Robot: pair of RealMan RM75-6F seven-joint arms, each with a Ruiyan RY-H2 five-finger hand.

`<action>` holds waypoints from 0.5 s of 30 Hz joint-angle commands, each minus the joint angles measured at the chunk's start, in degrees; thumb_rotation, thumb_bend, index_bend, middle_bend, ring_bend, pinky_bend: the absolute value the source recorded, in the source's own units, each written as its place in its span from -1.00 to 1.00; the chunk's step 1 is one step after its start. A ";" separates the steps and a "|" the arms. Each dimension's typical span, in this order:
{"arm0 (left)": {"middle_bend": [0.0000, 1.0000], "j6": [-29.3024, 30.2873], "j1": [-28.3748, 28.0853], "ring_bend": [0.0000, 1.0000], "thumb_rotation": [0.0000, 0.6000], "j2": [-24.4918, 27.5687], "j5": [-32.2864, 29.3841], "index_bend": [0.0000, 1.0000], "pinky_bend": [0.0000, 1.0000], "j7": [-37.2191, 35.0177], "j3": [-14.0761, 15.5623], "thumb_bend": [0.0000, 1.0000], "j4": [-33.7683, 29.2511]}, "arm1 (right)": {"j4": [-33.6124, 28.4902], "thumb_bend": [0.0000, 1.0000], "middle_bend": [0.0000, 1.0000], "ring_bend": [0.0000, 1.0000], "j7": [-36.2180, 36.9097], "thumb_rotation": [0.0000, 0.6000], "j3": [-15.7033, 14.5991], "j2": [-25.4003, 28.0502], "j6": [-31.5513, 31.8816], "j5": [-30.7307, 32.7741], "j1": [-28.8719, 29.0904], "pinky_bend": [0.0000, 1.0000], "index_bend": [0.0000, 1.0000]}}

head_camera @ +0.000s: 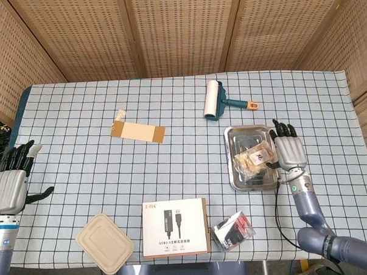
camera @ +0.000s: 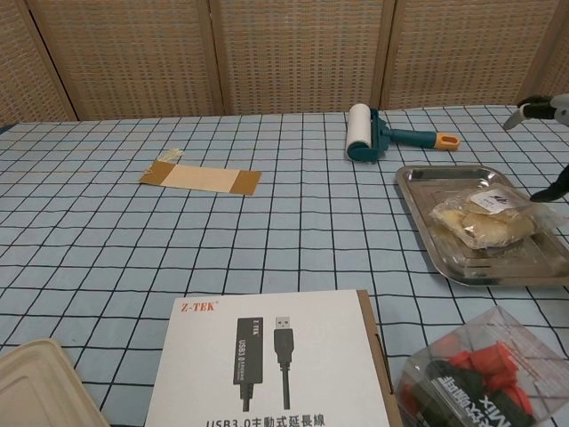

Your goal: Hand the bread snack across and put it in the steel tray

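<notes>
The bread snack (head_camera: 255, 158) (camera: 485, 219), in a clear wrapper, lies inside the steel tray (head_camera: 238, 136) (camera: 427, 181) at the right of the table. My right hand (head_camera: 289, 151) hovers just right of the tray with its fingers spread and nothing in it; in the chest view only its fingertips (camera: 532, 104) show at the right edge. My left hand (head_camera: 10, 180) hangs open off the table's left edge, far from the tray, and appears only in the head view.
A lint roller (head_camera: 215, 100) (camera: 364, 131) lies behind the tray. A cardboard strip (head_camera: 138, 131) (camera: 201, 177) is at the centre left. Near the front edge sit a white USB cable box (head_camera: 176, 227) (camera: 270, 369), a beige lidded container (head_camera: 104, 242) and a packet of red items (head_camera: 234, 229) (camera: 476, 378).
</notes>
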 commanded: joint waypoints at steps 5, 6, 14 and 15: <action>-1.00 1.21 0.63 -1.00 1.00 -0.09 1.13 -1.00 -1.00 0.11 0.25 -0.80 0.03 | -8.46 -0.77 -1.00 -1.00 3.64 1.00 -3.46 7.10 10.34 -7.58 -8.36 -1.00 -0.67; -1.00 1.39 0.75 -1.00 1.00 -0.12 1.34 -1.00 -1.00 0.18 0.36 -0.80 0.06 | -8.82 -0.77 -1.00 -1.00 4.41 1.00 -3.80 7.55 11.11 -8.42 -9.09 -1.00 -0.68; -1.00 3.60 2.84 -1.00 1.00 -1.64 3.62 -1.00 -1.00 2.67 2.73 -0.80 1.68 | -8.00 -0.78 -1.00 -1.00 14.00 1.00 -8.34 10.14 19.96 -19.57 -16.92 -1.00 -0.83; -1.00 3.62 3.08 -1.00 1.00 -1.90 3.68 -1.00 -1.00 2.71 3.02 -0.80 2.07 | -7.69 -0.78 -1.00 -1.00 15.06 1.00 -8.81 10.39 20.63 -20.58 -17.70 -1.00 -0.83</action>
